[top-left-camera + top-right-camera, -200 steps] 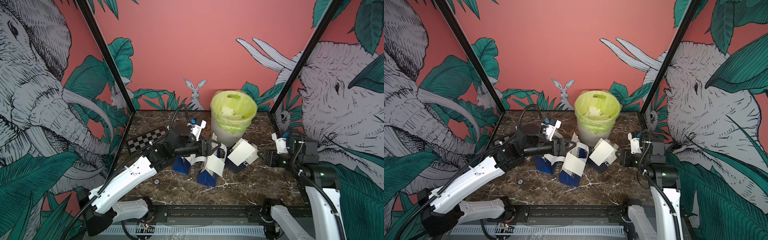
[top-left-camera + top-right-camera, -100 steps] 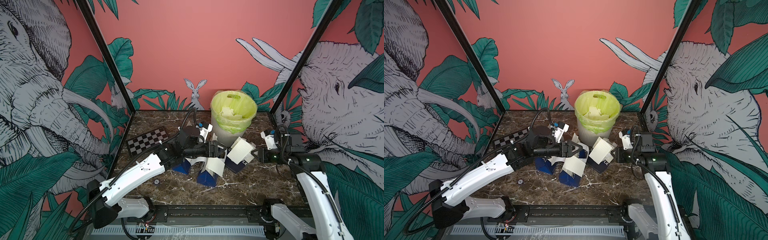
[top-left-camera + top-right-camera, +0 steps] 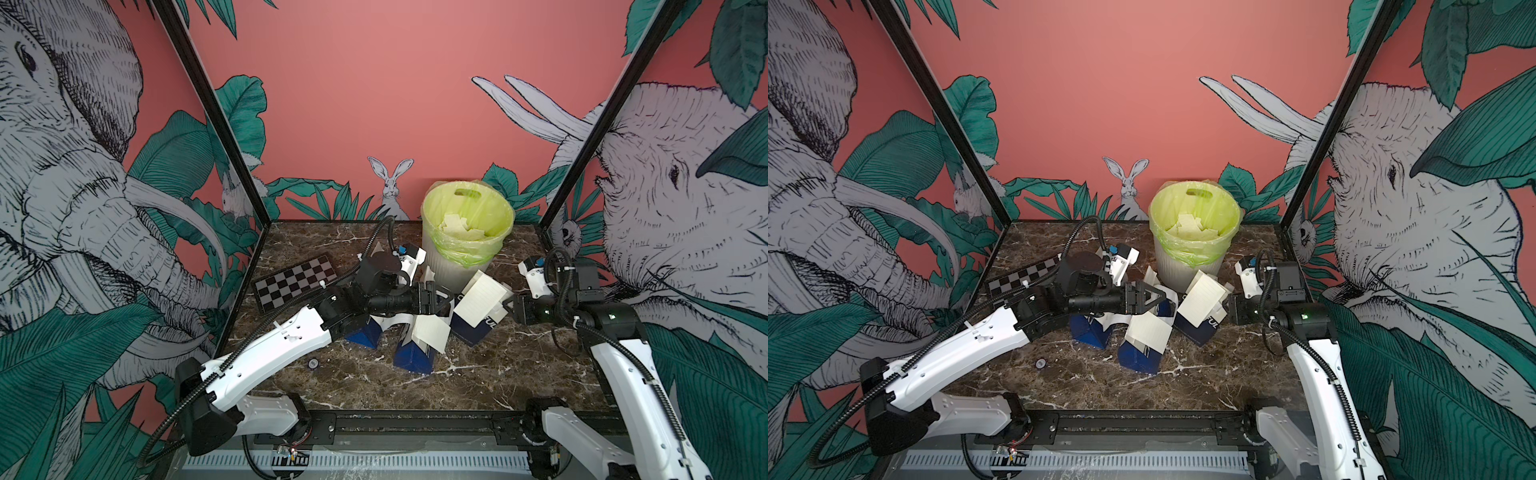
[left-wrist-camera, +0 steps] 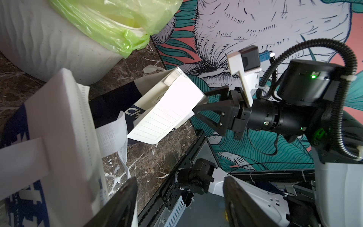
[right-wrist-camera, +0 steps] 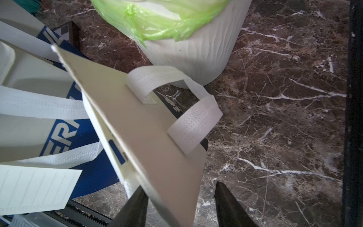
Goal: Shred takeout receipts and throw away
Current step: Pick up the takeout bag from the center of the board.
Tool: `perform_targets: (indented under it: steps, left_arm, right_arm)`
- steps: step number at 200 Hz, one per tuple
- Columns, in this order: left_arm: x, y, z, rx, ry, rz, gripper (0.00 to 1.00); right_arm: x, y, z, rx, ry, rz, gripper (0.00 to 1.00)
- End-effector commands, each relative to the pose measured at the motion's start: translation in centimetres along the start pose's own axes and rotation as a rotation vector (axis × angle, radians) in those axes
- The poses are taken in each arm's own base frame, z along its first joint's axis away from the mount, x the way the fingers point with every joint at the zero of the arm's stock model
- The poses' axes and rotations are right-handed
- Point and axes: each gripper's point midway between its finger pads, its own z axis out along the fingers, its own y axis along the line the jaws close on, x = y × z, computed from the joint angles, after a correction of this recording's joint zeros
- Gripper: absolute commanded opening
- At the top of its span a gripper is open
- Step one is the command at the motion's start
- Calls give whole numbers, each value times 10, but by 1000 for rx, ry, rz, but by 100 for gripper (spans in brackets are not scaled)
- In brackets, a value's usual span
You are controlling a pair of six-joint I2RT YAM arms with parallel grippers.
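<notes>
The bin stands by the surface's back edge; three bags cluster just before it, receipts resting on two; a checkerboard lies near the left edge.

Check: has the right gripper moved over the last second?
Yes. In a top view the right gripper has moved inward, closing its gap to the bin, and its jaws now sit at the edge of the receipt.

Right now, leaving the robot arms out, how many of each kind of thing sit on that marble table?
Blue bags: 3
White receipts that show plainly: 2
Bin with green liner: 1
Checkerboard: 1
Small round disc: 1
Total: 8
The paper scraps inside the bin are too jumbled to count.
</notes>
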Motion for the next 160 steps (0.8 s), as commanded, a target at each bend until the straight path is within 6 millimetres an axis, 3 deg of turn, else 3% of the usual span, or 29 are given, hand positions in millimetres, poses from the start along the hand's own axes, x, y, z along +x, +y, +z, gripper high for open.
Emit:
perform_targets:
  steps: [1,18,51,85,129,160]
  left_arm:
    - [-9,-11,-6,23,-41,12,71]
    - [-8,-8,-4,17,-38,5,71]
    - [-6,-8,1,23,-20,-1,71]
    - [-6,-6,1,12,-22,3,71]
    - [-5,-3,4,4,-16,1,71]
    - [-5,-4,5,6,-12,5,71]
  right_arm:
    - [-11,-10,-12,80,-53,-64,55]
    - [-21,-5,-16,60,-101,-107,55]
    - [-39,24,-22,-96,-202,-229,56]
    - [-41,38,-18,-180,-200,-337,54]
    - [-46,33,-15,-150,-184,-376,46]
    - [-37,36,-12,-173,-164,-375,45]
